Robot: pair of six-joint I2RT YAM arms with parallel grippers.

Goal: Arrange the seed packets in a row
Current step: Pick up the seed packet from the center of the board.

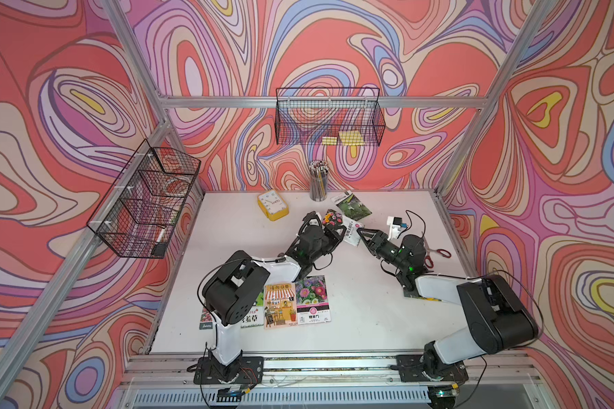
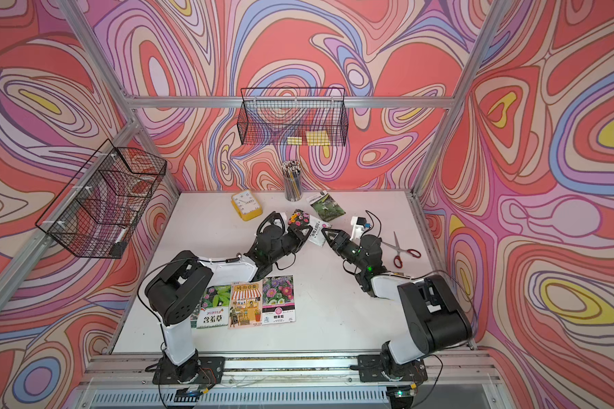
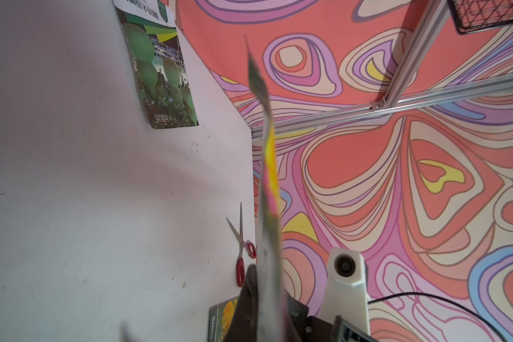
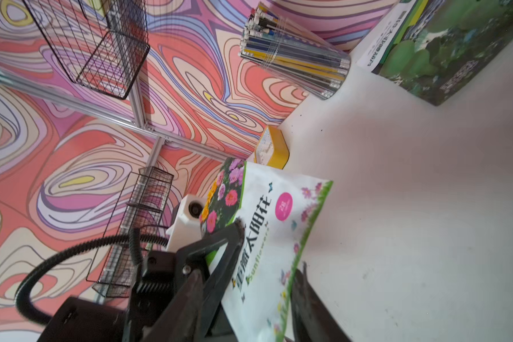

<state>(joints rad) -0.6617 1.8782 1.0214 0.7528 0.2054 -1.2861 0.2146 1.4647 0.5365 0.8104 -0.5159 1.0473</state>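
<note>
White-and-floral handover in hand: flower packet (image 1: 346,228) aloft over table's (image 1: 351,311) far middle, clamped edgewise in left gripper (image 1: 336,231), right gripper (image 4: 270,251) spread around it (no grip there, seemingly). Next, probably: carry to near-edge row (image 1: 280,305), lay flat beside pink-flower packet (image 1: 312,299).

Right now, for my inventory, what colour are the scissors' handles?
Red; scissors show best in a top view.

Swirl-patterned walls (image 1: 334,53), aluminium frame (image 1: 227,102), white tabletop (image 1: 362,311)
</note>
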